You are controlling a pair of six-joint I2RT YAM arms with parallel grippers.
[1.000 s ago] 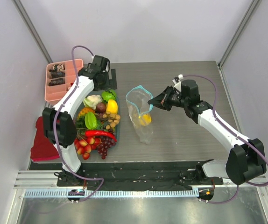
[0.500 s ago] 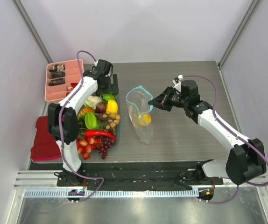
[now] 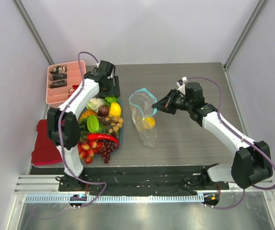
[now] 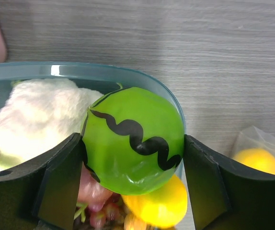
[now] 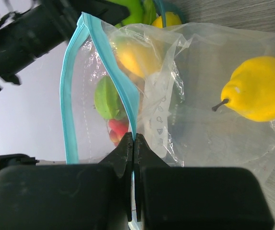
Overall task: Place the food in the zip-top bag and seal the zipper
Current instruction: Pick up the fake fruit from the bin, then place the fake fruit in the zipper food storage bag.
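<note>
Your left claw (image 4: pixel 132 146) is down at the far end of the teal-rimmed tub (image 4: pixel 142 76). Its fingers (image 4: pixel 61 177) press both sides of a green striped ball (image 4: pixel 132 129), so it's gripping that. The ball sits low among the food (image 3: pixel 99 129), with a white cauliflower (image 4: pixel 32 115) just beside it. Your right claw (image 5: pixel 133 141) is pinched tight on the zipper (image 5: pixel 69 96) and holds the mouth of the zip-top bag (image 3: pixel 146 127) up and open. The bag's lower end lies on the bench (image 3: pixel 195 134), between the tub and your right arm. One yellow pear (image 5: pixel 257 88) is inside the bag. The other food is piled in the tub, left of the bag.
</note>
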